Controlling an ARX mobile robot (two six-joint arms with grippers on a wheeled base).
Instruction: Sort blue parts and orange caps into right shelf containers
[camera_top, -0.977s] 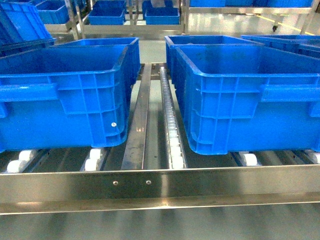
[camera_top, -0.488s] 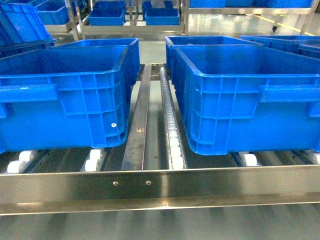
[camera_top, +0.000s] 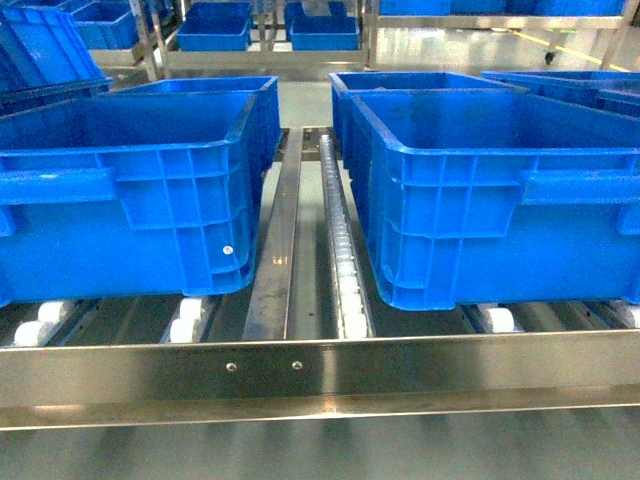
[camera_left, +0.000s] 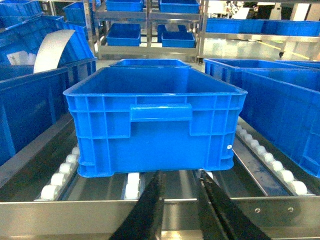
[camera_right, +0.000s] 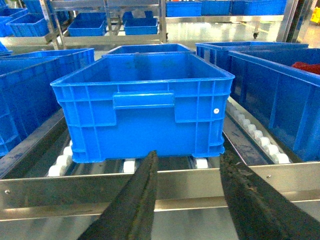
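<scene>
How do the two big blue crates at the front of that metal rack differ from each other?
In the head view, the left crate sits left of the central roller track, while the right crate sits right of it. The left crate's near corner carries a small pale dot; the right crate's near corner shows none. Both are bright blue, ribbed, open-topped and rest on white rollers.

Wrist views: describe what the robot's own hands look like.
In the left wrist view, the left hand shows two slim, plain black fingers with smooth flat faces. In the right wrist view, the right hand has two broader black fingers, rougher and scuffed on the right one. No cables or markings visible.
</scene>
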